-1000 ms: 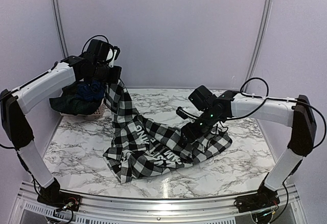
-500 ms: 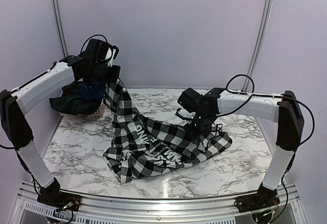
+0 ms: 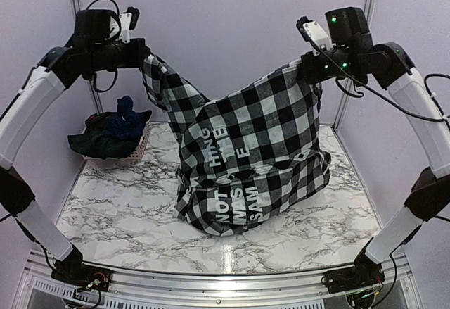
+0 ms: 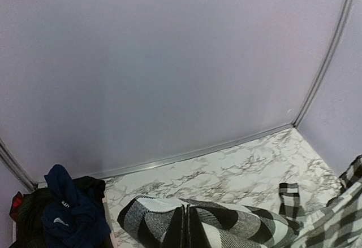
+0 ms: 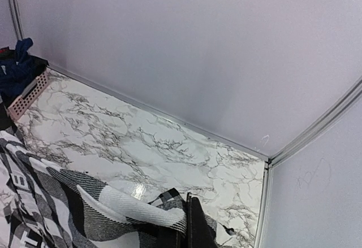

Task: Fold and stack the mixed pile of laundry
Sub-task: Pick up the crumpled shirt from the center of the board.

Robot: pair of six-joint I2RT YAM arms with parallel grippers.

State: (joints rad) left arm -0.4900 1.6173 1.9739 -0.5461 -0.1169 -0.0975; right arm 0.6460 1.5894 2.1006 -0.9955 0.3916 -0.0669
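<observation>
Arm bases sit at the near edge of the counter, one at each near corner. Marble-pattern top.

The check shirt, black-and-white with large squares, hangs spread like a sheet over the middle of the counter. Its bottom edge is bunched, looks to touch the top a bit nearer the near edge than the far one. White block lettering runs down the front, creased, only partly readable.

Both arms are raised high. The left hand is up over the left side, pinched shut on one top corner of the shirt. The left wrist view shows its fingers pressed together with check cloth draped around the tips. The right hand is at the same height over the right side, clamped shut on the other top corner; the right wrist view shows check cloth folded round its closed tips. The top edge of the shirt sags between the two hands.

The rest of the pile is in the far left corner of the counter: a pale perforated basket heaped with a navy T-shirt on top and a dark plaid garment spilling over the left rim. Well apart from the hanging shirt.

A plain lilac wall stands behind the far edge.
</observation>
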